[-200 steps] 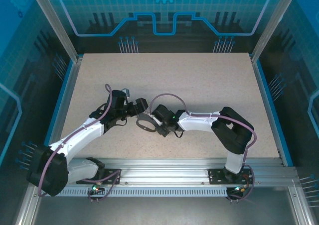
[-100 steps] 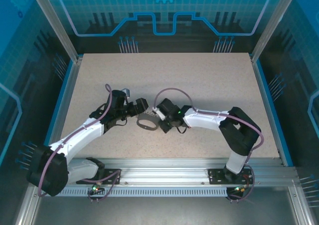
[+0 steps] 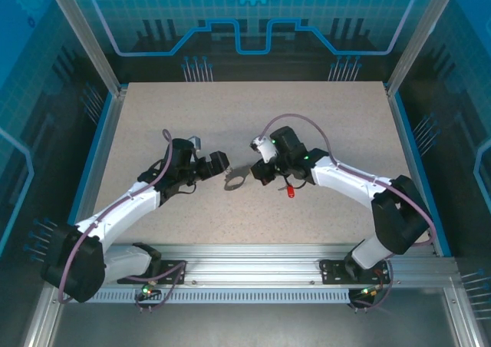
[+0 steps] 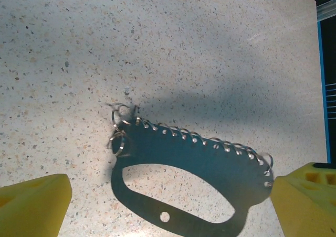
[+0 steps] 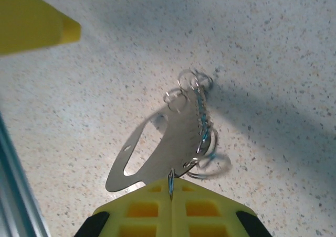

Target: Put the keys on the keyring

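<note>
One overhead, two wrist cameras
Overhead looks down from behind; wrist cameras sit close above the desk (image 3: 307,117), sharing the keyring (image 4: 199,161).

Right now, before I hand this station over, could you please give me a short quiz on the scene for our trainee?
1. True or false: the left gripper is shut on the keyring.
2. Which one pinches the keyring's edge? A) the left gripper B) the right gripper C) neither
3. Where is the red key?

Key:
1. False; its jaws stand wide open on either side of the keyring.
2. B.
3. Lying on the table beside the right arm's wrist, apart from the keyring.
</note>
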Robot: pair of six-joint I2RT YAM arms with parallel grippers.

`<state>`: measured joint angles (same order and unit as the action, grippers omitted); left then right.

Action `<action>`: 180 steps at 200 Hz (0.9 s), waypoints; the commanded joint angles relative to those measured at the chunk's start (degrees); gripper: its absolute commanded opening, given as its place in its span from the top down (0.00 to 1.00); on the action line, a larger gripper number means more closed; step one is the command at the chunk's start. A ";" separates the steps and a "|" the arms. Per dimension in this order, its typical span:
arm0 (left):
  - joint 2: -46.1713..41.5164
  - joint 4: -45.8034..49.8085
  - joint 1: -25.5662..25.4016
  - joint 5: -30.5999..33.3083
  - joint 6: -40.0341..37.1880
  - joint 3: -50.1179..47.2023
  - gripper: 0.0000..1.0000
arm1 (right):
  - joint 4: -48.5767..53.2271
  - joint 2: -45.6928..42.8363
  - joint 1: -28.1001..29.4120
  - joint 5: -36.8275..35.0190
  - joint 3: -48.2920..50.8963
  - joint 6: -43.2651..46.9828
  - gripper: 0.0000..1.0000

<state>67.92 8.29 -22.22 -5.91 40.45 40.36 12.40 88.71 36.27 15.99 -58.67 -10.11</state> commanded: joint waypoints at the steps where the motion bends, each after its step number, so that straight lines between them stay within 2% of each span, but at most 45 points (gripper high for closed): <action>1: -0.31 -0.11 0.44 -0.86 0.07 1.50 0.01 | -2.12 -1.60 -1.28 6.05 1.02 -1.49 1.00; 86: -0.95 -0.87 0.42 -0.07 -1.39 0.82 0.01 | -3.26 0.95 -1.80 4.93 2.78 -3.38 1.00; 142: 0.88 0.00 0.42 -0.81 -2.57 1.65 0.01 | -6.50 5.79 2.13 -0.85 9.78 -6.06 1.00; 180: 1.16 -0.04 0.50 -1.05 -2.96 1.78 0.01 | -9.10 11.21 4.44 -3.25 10.75 -7.89 1.00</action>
<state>68.66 8.32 -22.22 -5.91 38.87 40.36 6.37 97.17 39.38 14.92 -48.29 -15.90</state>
